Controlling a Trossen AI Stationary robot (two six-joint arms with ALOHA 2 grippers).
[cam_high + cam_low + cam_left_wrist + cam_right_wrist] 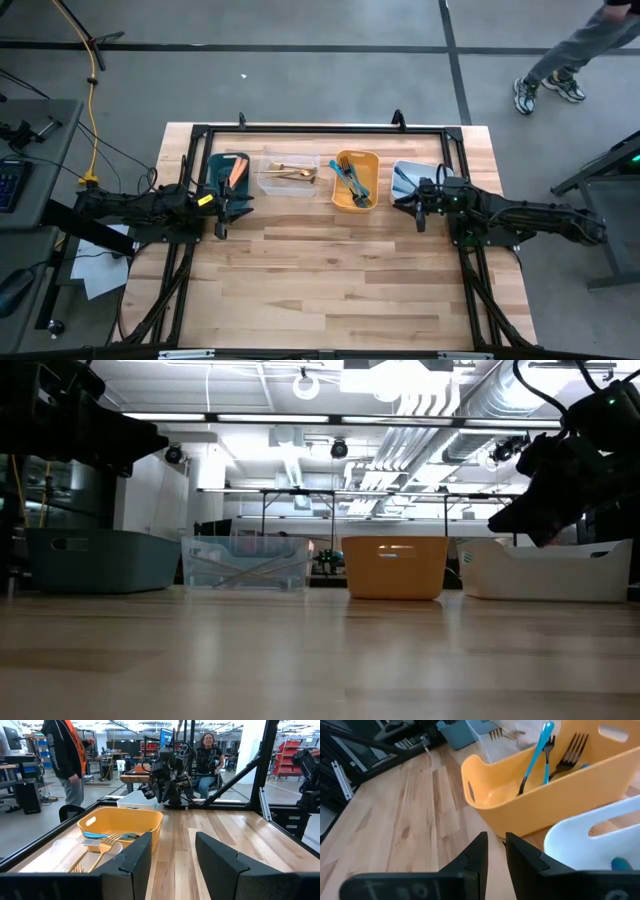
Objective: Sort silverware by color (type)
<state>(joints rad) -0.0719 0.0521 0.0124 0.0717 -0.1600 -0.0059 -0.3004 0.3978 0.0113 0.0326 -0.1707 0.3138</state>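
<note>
Bare wooden tabletop (330, 280) fills the near half, nothing on it. Four bins sit in a row along the far edge. From left: teal bin (226, 174) with salmon-orange handled pieces (237, 170); clear bin (290, 176) with gold utensils (291, 174) lying crossed; yellow bin (355, 180) holding teal-blue handled forks (352, 180), dark tines leaning against its wall; white bin (410, 180) with one blue-handled piece (623, 864) inside, partly hidden by the arm.

Left gripper (222, 209) hangs over the tabletop just near of the teal bin, fingers (132, 862) spread apart, nothing between them. Right gripper (420, 205) hangs at the near left corner of the white bin, fingers (477, 855) nearly together with only a narrow gap, nothing held. Both are off the tabletop in the low view.

All silverware seen is in the bins; none loose on the wood.

Beyond the tabletop: a person in a dark jacket with orange stripe (65, 757) standing, a seated person (207, 757) farther back, and the standing person's legs (560, 70) on the floor at far right.
</note>
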